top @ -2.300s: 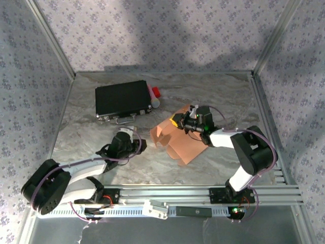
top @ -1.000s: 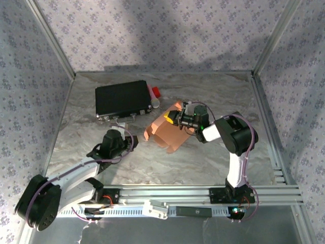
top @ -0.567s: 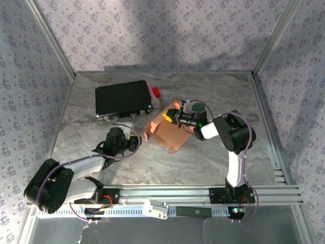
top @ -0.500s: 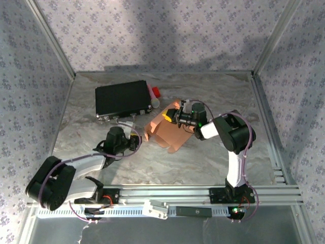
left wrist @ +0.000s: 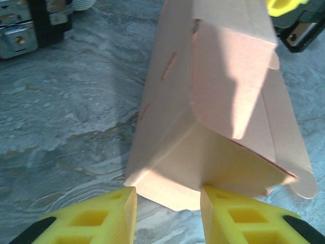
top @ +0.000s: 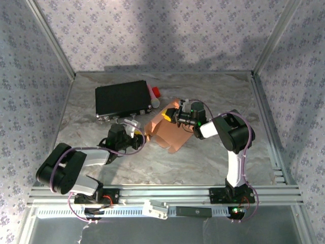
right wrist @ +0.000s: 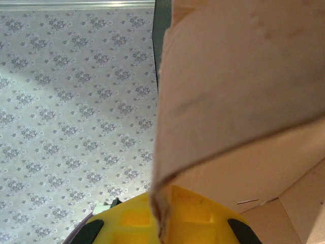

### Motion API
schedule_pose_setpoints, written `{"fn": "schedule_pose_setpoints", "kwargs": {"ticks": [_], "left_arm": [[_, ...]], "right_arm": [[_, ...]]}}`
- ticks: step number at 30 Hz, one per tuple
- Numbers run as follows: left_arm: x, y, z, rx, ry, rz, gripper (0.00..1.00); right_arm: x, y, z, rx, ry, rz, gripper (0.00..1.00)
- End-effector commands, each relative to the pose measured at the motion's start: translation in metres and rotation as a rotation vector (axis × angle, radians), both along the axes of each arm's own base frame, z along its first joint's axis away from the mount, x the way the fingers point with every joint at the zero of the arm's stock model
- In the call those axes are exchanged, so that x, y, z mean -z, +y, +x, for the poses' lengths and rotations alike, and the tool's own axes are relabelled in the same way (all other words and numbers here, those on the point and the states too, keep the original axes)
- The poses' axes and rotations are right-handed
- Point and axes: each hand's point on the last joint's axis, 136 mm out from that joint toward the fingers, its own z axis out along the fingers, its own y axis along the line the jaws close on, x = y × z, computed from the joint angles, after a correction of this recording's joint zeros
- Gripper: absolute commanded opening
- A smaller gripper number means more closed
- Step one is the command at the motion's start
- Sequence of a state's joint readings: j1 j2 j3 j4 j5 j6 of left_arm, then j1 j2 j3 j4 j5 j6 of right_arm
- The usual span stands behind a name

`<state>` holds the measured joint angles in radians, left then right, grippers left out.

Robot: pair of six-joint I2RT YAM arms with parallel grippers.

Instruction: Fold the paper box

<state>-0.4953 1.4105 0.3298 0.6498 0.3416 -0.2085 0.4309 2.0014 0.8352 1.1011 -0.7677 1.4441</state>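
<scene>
The paper box (top: 165,131) is salmon-orange cardboard, half folded and standing tilted on the marble table, its flaps hanging loose. My right gripper (top: 170,115) is shut on its upper far edge; in the right wrist view the yellow fingers (right wrist: 127,219) pinch the cardboard edge of the paper box (right wrist: 244,96). My left gripper (top: 138,135) is low at the box's left side and open. In the left wrist view the bottom corner of the paper box (left wrist: 213,101) lies just ahead of the gap in my left gripper (left wrist: 168,216), and the right fingertip touches the fold.
A black flat case (top: 123,99) lies at the back left, and its metal latches (left wrist: 18,35) are close to the box. A small red object (top: 155,92) and a pink microphone (top: 154,102) sit at the case's right end. Metal frame rails line the table's edges.
My left gripper has moved right toward the box's lower left corner. The right gripper has kept its hold and shifted the box slightly left and further upright.
</scene>
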Motion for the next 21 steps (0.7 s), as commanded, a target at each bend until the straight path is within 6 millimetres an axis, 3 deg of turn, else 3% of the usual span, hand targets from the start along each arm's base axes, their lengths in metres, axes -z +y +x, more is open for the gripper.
{"fn": "schedule_pose_setpoints", "kwargs": {"ticks": [1,21], "left_arm": [[-0.03,-0.017,0.011,0.029,-0.115,-0.033,0.38],[-0.032,-0.044,0.023,-0.046,-0.187,-0.008,0.33]], "right_arm": [[-0.003,0.006,0.0,-0.019,-0.002,0.002,0.0],[-0.007,0.012,-0.003,-0.019,-0.006,0.011,0.0]]}}
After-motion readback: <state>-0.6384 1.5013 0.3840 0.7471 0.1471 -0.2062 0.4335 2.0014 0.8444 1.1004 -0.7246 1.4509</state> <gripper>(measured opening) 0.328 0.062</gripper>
